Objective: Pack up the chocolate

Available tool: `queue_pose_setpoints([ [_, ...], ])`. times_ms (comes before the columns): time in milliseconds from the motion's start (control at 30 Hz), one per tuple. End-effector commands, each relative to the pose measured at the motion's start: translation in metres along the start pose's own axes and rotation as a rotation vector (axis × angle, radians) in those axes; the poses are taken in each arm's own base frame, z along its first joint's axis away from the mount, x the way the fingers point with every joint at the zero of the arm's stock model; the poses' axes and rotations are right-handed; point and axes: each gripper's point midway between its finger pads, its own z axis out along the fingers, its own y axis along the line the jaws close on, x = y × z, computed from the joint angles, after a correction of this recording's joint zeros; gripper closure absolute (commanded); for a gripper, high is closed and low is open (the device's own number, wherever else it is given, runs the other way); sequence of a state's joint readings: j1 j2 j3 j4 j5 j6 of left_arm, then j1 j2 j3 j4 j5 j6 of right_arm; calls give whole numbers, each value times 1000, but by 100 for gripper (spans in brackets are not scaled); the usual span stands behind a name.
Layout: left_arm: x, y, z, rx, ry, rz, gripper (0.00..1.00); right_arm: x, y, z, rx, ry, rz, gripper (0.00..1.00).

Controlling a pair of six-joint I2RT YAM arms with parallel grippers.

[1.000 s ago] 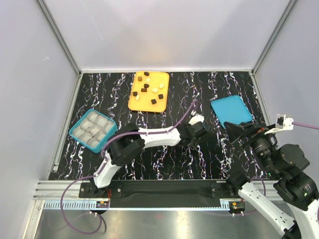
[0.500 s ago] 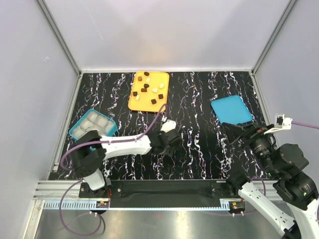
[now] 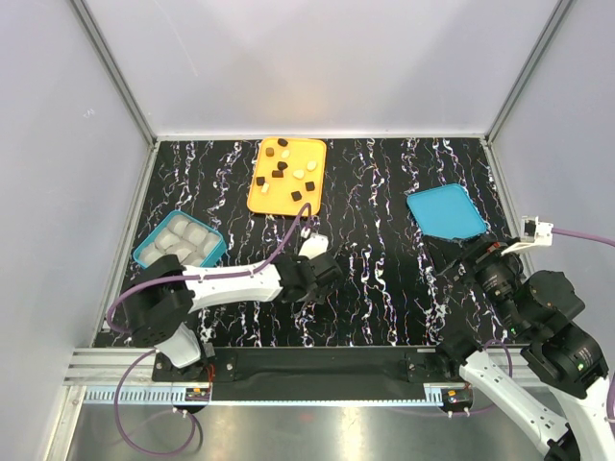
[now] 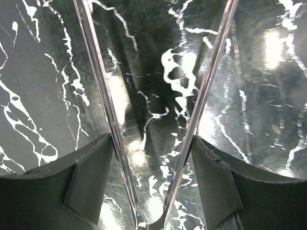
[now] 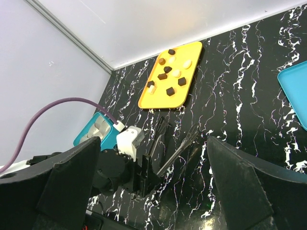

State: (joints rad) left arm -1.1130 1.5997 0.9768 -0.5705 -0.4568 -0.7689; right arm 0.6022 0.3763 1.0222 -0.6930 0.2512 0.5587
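Our left arm lay stretched low over the counter, its end effector spread part way. Our right end effector hung high, spread too.

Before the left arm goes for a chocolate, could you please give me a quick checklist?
1. Left end effector part open, holding metal tongs: ok.
2. Chocolate lying exposed on the orange tray: ok.
3. Teal box uncovered, its lid set apart on the right: ok.
4. Left end effector above the tray: not ok, it is over bare table, short of it.
5. Right end effector open, off to the right: ok.
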Motion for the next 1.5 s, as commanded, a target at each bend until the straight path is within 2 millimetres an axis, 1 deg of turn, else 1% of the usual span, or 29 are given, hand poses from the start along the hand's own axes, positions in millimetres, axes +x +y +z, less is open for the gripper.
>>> queue_pose_setpoints([
  [0,0,5,11,-18,-11,-42,30,-10,1,3,15,-36,24,0],
  [167,2,4,12,-21,-1,-45,28,-9,0,5,26,-35,22,0],
  [233,-1,3,11,-20,-1,-48,22,-10,0,6,27,-39,19,0],
  [267,-5,1,9,-16,-4,-54,19,-8,0,8,29,-33,15,0],
  [367,-12,2,8,-23,1,-55,13,-9,1,10,25,-32,12,0],
  [433,-14,1,10,-7,5,-52,9,-8,1,11,27,-33,10,0],
  [500,-14,-1,12,18,11,-47,7,-9,-1,10,31,-38,9,0],
  [533,-15,-6,14,50,21,-52,6,-9,-1,10,32,-39,6,0],
  [667,-13,-8,18,77,44,0,1,-10,-5,6,44,-49,-1,0],
  [900,-6,-14,21,143,85,5,1,-9,-8,6,52,-53,0,0],
  [967,-4,-14,22,142,98,21,1,-11,-7,5,50,-56,3,0],
  [1100,3,-4,27,96,129,52,1,-9,-7,5,46,-52,4,0],
  [1200,4,1,28,68,137,58,2,-9,-7,5,48,-50,5,0],
  [1467,1,-2,29,91,124,107,6,-7,-6,8,45,-45,12,0],
])
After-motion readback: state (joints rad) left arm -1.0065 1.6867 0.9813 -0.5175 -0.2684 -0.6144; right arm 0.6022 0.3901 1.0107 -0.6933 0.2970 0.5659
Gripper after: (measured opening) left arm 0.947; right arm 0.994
